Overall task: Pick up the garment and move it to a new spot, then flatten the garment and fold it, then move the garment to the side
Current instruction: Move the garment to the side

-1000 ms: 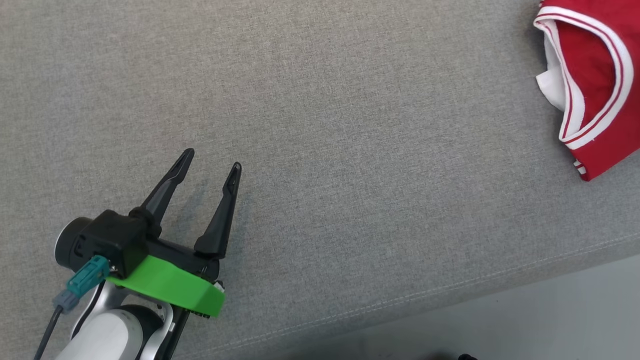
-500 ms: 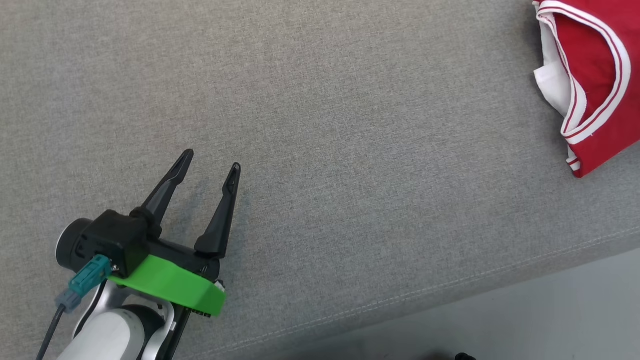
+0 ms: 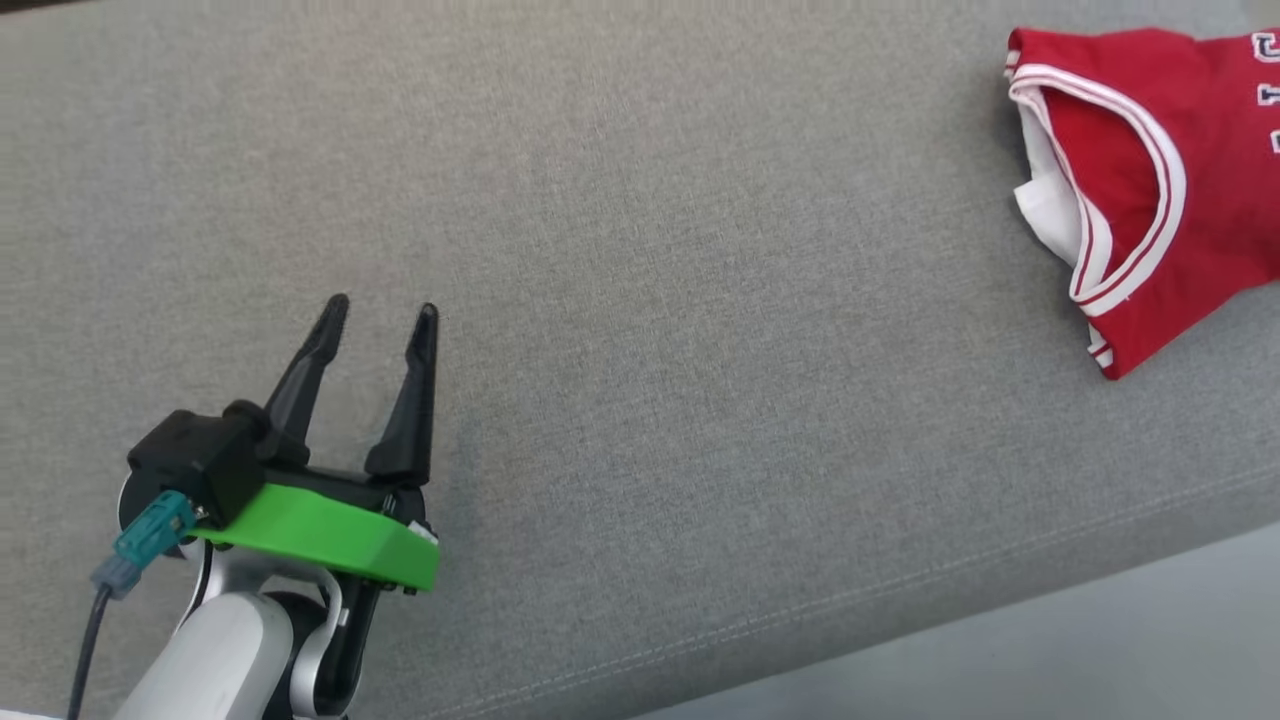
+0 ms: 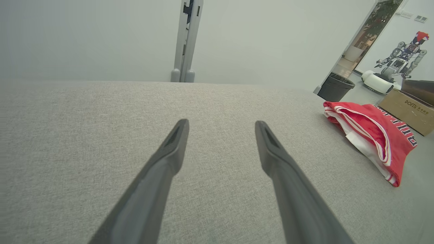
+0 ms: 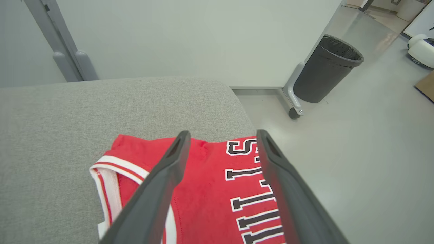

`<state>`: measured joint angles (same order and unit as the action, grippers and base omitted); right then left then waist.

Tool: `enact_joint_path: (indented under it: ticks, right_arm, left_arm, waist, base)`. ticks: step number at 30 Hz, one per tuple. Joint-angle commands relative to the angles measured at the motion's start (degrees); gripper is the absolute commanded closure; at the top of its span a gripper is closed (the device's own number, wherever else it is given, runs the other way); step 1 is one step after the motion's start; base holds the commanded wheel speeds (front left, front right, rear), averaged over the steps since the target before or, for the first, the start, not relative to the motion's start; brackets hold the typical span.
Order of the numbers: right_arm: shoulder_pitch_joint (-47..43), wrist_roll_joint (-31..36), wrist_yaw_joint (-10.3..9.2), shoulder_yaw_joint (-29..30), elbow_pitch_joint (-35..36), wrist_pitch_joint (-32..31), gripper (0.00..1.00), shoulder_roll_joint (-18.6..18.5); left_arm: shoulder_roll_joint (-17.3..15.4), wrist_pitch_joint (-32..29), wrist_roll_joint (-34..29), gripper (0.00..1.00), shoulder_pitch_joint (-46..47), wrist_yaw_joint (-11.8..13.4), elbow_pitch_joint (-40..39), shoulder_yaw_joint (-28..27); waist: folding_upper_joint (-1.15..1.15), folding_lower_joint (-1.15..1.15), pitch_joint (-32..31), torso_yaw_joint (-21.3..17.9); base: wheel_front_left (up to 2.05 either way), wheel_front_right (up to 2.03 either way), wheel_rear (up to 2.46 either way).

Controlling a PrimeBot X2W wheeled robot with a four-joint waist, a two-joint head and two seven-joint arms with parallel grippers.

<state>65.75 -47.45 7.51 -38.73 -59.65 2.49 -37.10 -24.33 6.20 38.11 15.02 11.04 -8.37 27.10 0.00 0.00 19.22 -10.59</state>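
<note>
Red jersey (image 3: 1130, 200), folded, sits at the right end of the grey fabric tabletop (image 3: 700, 300), near its rounded corner.
Lettering is black with white outline. In the right wrist view an "S" is readable, followed by two or three L-like strokes. The rest is under a finger or cut off by the frame.
Head view: the white/red-trimmed opening faces left, toward the left gripper (image 3: 381, 308). The jersey's right part is cut off at the frame edge, so I can't call the long axis there.
Left wrist view: the jersey (image 4: 373, 135) runs lengthwise, near end to far end.
Right gripper (image 5: 223, 134): fingers spread over the jersey (image 5: 210, 189), nothing clamped. They don't touch the cloth.
Left gripper (image 4: 222, 124): fingers apart and empty, over bare fabric, well apart from the jersey.
Cardboard box (image 4: 407, 108) past the jersey has print, too small to read reliably.
Black trash bin (image 5: 325, 69) stands on the floor (image 5: 373, 152) by the wall.
</note>
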Motion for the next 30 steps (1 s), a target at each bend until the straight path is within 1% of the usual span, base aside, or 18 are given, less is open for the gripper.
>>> enact_joint_path:
  ticks: [1,4,6,8,14,19,27,30]
  right_arm:
    - [-1.37,-0.5,-0.05,-0.41,0.62,0.43,0.0,0.04]
    - [-2.97,-1.67,-0.05,-1.47,3.58,1.42,0.0,0.33]
    - [-4.24,-2.39,-0.05,-2.02,5.16,2.44,0.0,0.71]
    - [-5.53,-3.07,-0.05,-2.28,6.27,3.52,0.0,1.11]
    - [-10.05,-4.1,-0.05,-2.01,6.9,6.48,0.0,2.8]
    - [-13.31,-2.85,-0.05,-1.64,6.35,8.97,0.0,4.71]
    - [-19.45,-1.21,-0.05,1.27,7.64,11.83,0.0,8.41]
    - [-22.27,-0.09,-0.05,3.71,8.53,12.39,0.0,10.01]
  left_arm:
    - [0.13,0.47,0.47,0.0,-0.04,0.26,0.46,-0.39]
    - [0.68,1.74,1.68,0.0,-1.05,0.63,2.75,-1.77]
    - [0.43,2.39,2.49,0.0,-1.6,0.46,4.22,-2.6]
    - [-0.11,2.62,2.87,0.0,-1.94,0.8,5.63,-3.49]
    - [-1.07,2.55,3.61,0.0,-3.38,2.09,9.66,-5.07]
    - [-1.39,2.23,4.75,0.0,-5.06,2.6,11.8,-5.79]
    - [-2.47,2.26,5.88,0.0,-8.91,3.9,13.13,-6.72]
    - [-2.87,2.31,5.94,0.0,-10.41,4.31,13.3,-6.78]
  waist:
    - [0.0,0.0,-3.23,0.94]
    - [0.0,0.0,-5.73,1.65]
    - [0.0,0.0,-7.37,2.16]
    - [0.0,0.0,-8.88,2.75]
    - [0.0,0.0,-12.98,4.91]
    - [0.0,0.0,-15.58,6.41]
    - [0.0,0.0,-19.28,8.92]
    - [0.0,0.0,-20.26,9.91]
  base:
    - [0.0,0.0,0.0]
    - [0.0,0.0,0.0]
    - [0.0,0.0,0.0]
    - [0.0,0.0,0.0]
    - [0.0,0.0,0.0]
    - [0.0,0.0,0.0]
    - [0.0,0.0,0.0]
    - [0.0,0.0,0.0]
